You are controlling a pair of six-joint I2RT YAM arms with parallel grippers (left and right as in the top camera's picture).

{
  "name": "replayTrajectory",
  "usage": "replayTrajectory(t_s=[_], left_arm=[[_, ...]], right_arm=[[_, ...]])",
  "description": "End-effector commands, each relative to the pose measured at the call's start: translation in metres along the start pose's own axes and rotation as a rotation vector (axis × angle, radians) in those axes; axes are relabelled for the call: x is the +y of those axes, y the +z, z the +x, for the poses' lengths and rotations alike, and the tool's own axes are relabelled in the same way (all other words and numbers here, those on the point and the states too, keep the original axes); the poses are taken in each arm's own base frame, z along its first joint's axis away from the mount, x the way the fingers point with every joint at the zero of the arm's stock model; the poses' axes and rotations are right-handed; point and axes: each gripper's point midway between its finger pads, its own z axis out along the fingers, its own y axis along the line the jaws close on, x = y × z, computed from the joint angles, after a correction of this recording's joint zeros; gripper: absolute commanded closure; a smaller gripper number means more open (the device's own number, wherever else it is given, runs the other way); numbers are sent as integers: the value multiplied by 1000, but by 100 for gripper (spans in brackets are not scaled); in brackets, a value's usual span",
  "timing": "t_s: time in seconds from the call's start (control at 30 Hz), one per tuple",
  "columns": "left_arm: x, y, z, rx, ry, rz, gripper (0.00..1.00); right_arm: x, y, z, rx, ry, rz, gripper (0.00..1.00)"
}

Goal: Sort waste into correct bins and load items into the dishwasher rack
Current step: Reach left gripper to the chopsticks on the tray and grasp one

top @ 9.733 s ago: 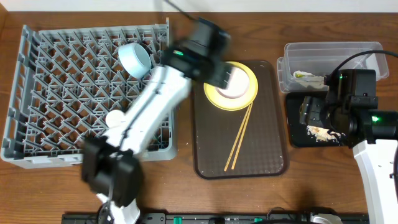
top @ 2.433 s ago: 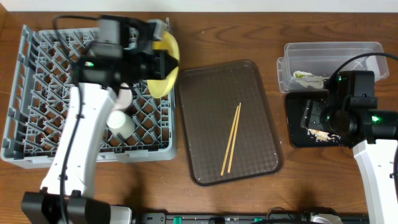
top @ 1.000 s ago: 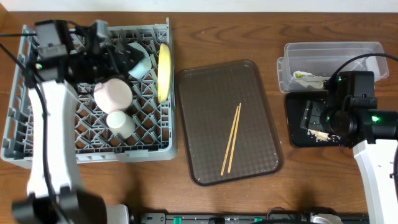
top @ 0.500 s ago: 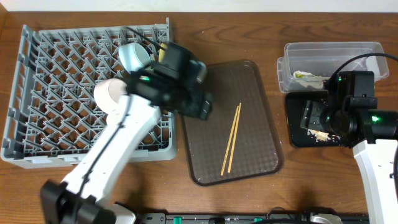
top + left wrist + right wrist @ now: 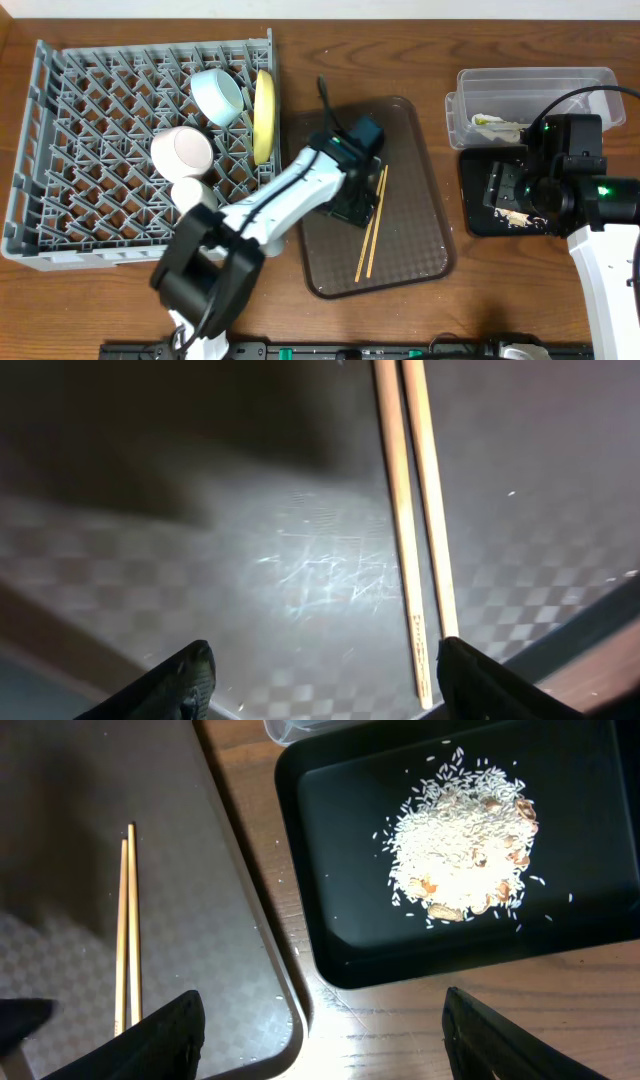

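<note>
Two wooden chopsticks (image 5: 370,235) lie side by side on the brown serving tray (image 5: 400,265). My left gripper (image 5: 357,205) hovers low over their upper part, open and empty; in the left wrist view (image 5: 325,685) its right finger is beside the chopsticks (image 5: 412,510). The grey rack (image 5: 60,150) holds the light-blue bowl (image 5: 218,95), the upright yellow plate (image 5: 263,115), the white bowl (image 5: 182,152) and the cream cup (image 5: 192,192). My right gripper (image 5: 320,1040) is open and empty above the black tray (image 5: 340,920), which holds the rice crumbs (image 5: 460,845). The green-and-yellow wrapper (image 5: 492,125) lies in the clear tub (image 5: 535,85).
The brown serving tray (image 5: 200,870) sits between the rack and the black tray (image 5: 480,222), with a strip of wooden table on either side. The chopsticks also show in the right wrist view (image 5: 128,920). The clear tub stands right behind the black tray.
My left arm has swung right from the rack's edge and come down over the brown tray onto the chopsticks. The right arm has not moved.
</note>
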Motion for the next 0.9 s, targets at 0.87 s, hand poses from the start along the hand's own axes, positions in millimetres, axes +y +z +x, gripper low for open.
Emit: replayTrajectory(t_s=[0.87], left_arm=[[-4,65,17,114,-19,-150,61]], right_arm=[[-3,-3,-1,0,5,9,26]])
